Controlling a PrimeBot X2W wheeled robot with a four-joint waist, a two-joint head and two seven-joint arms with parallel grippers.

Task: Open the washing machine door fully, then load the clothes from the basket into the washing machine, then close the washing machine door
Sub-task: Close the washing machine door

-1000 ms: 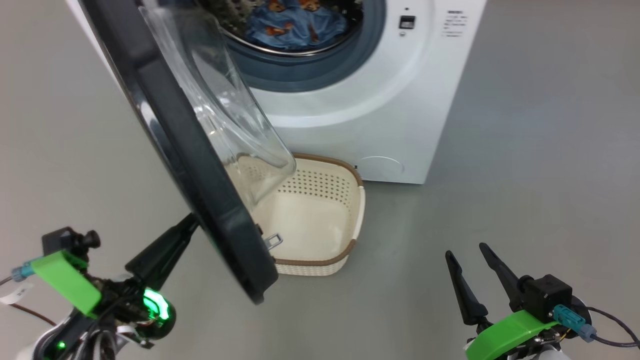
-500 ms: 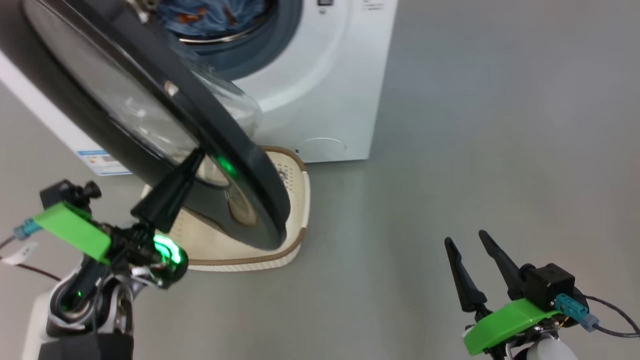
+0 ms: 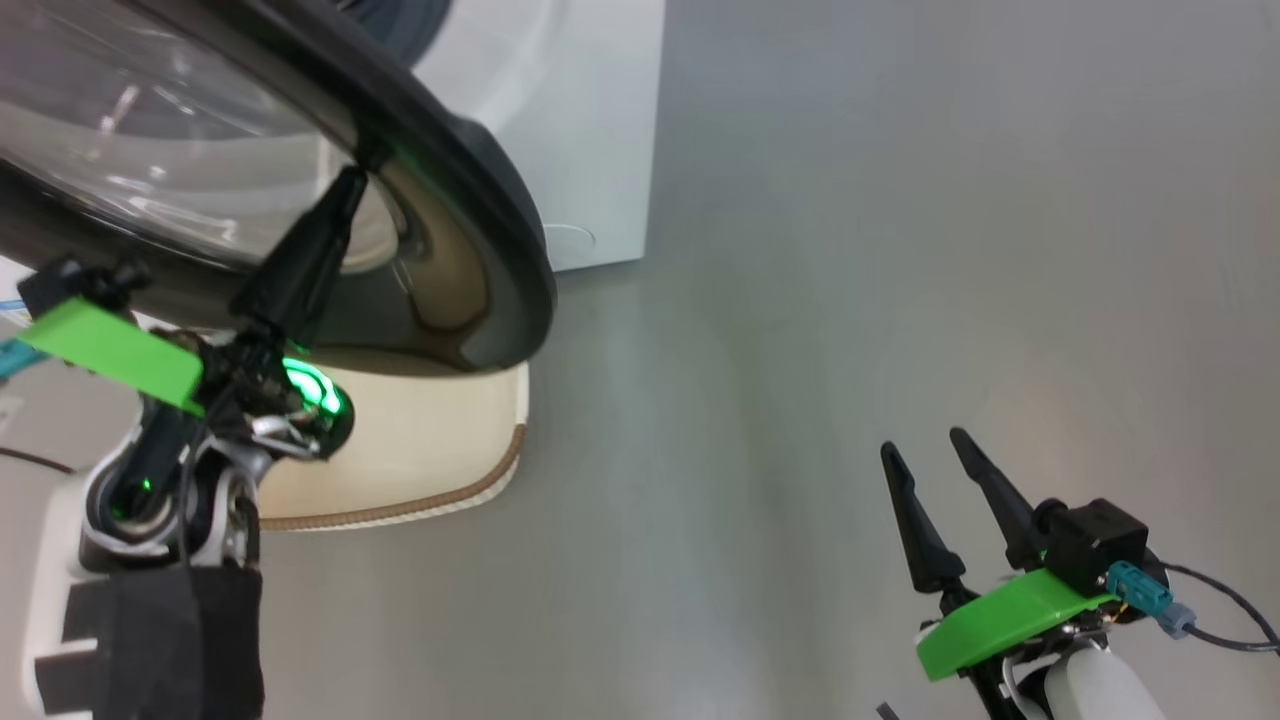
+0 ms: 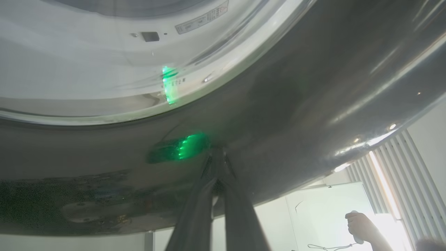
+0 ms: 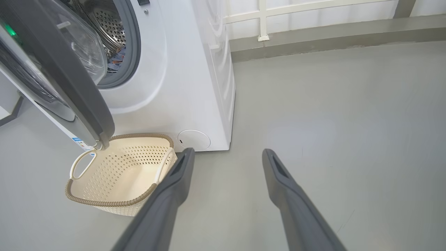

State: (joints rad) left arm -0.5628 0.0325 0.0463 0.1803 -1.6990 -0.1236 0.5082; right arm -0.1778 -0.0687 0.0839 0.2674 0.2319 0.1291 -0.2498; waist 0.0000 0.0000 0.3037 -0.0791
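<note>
Door-closing step, I judge; my left claw (image 3: 351,183), pressed together, leans on the washing machine door (image 3: 505,250); right claw (image 3: 920,442) spread; next, push until latched.

Soft, even light is spreading over the grey floor (image 3: 850,250), leaving only faint shadows. A green lamp (image 3: 305,385) is glowing and reflecting in the glossy washing machine door (image 4: 296,104). Glare from the window (image 4: 386,174) is bleaching the left wrist view's lower right corner
</note>
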